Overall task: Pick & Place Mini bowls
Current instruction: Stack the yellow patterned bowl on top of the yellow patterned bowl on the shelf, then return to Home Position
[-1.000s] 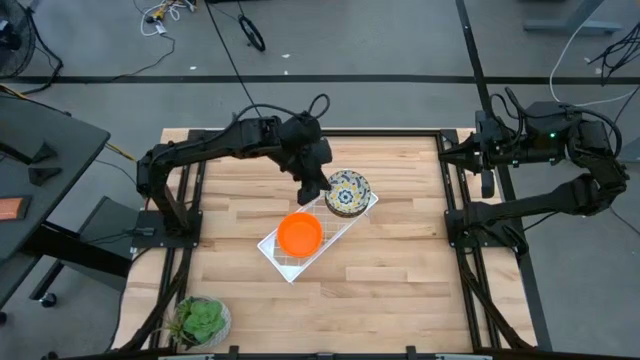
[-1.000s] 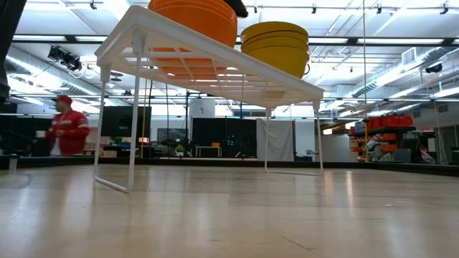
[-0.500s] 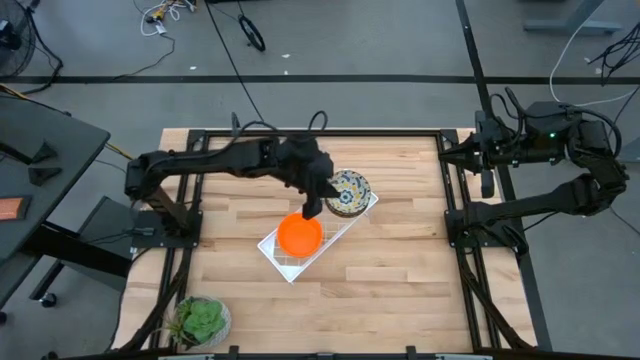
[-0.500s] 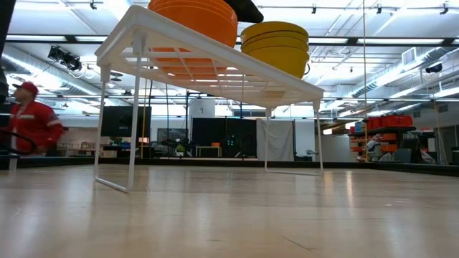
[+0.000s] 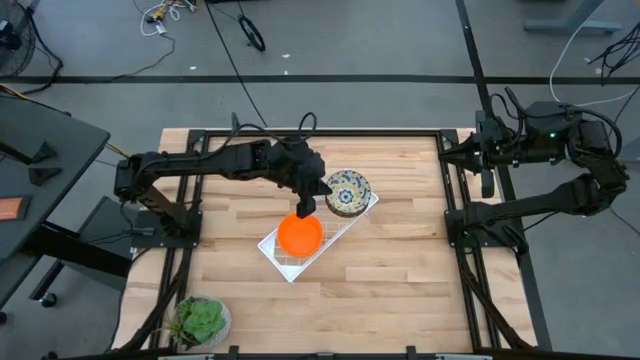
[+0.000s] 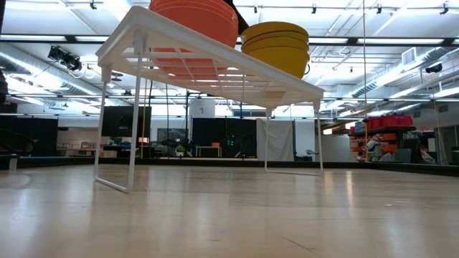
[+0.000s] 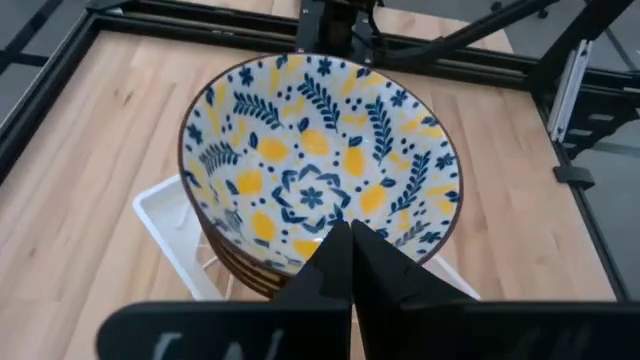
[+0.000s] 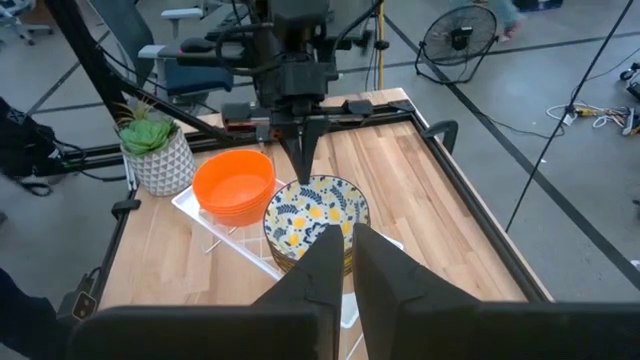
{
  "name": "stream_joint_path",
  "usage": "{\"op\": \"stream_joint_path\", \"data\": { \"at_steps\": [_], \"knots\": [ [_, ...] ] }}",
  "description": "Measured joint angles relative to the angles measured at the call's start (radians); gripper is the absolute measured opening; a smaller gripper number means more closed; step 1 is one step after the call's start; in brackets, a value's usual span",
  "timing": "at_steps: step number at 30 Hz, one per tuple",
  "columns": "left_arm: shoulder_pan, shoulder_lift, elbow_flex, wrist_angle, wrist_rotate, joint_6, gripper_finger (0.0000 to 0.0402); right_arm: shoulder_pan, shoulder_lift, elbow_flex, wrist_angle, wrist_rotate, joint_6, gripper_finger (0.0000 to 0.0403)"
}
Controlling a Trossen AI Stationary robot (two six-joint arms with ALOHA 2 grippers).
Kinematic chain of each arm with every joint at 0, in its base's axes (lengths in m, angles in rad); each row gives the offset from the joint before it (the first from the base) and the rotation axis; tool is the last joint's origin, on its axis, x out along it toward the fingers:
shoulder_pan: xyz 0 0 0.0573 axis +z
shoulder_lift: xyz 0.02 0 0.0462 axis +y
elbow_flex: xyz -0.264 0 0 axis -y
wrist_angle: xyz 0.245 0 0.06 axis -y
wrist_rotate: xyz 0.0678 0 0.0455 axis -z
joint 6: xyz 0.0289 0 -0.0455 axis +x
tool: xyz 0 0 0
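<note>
A white wire rack (image 5: pixel 338 233) stands mid-table with two stacks of mini bowls on top: plain orange ones (image 5: pixel 300 236) and white ones with blue-and-yellow flowers (image 5: pixel 347 192). My left gripper (image 5: pixel 307 207) is shut, slanting down between the two stacks, its tips at the patterned top bowl's (image 7: pixel 320 160) rim. The right wrist view shows it (image 8: pixel 303 172) just behind both stacks. My right gripper (image 8: pixel 345 250) waits shut, high at the table's right side. My left gripper's shut fingertips (image 7: pixel 340 235) stand at the rim of the top patterned bowl (image 7: pixel 262 262), on the side facing the orange stack, coming slanting down from the table's left. I cannot tell whether they touch the rim.
A potted green plant (image 5: pixel 203 320) sits at the near left corner. The rack stands on thin legs (image 6: pixel 133 183) with open room beneath it. Bare wood lies near and right of the rack. Black frame rails (image 5: pixel 455 200) run along the table's sides.
My left gripper has sunk and moved a little toward the near edge, from beside the patterned bowls down to the gap between the two stacks. The bowls and rack have stayed put. A person in red has walked out of the low view.
</note>
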Motion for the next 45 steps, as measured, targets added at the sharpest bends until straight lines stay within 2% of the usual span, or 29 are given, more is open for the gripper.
{"op": "stream_joint_path", "data": {
  "at_steps": [11,22,32,35,45],
  "knots": [
    [0.001,-0.001,-0.002,0.018,-0.007,0.017,0.0002,0.0,0.0,0.0,0.0,0.0,0.0,0.0032],
    [0.011,-0.163,-0.038,0.032,-0.027,0.017,0.0003,0.0,0.0,0.0,0.0,0.0,0.0,0.0032],
    [-0.05,-0.412,-0.361,0.232,-0.064,-0.045,0.0002,0.0,0.0,0.0,0.0,0.0,0.0,0.0032],
    [-0.088,-0.469,-0.439,0.251,-0.085,-0.04,0.0001,0.0,0.0,0.0,0.0,0.0,0.0,0.0032],
    [-0.2,-0.622,-0.711,0.496,-0.096,-0.037,0.0001,0.0,0.0,0.0,0.0,0.0,0.0,0.0032]
  ]
}}
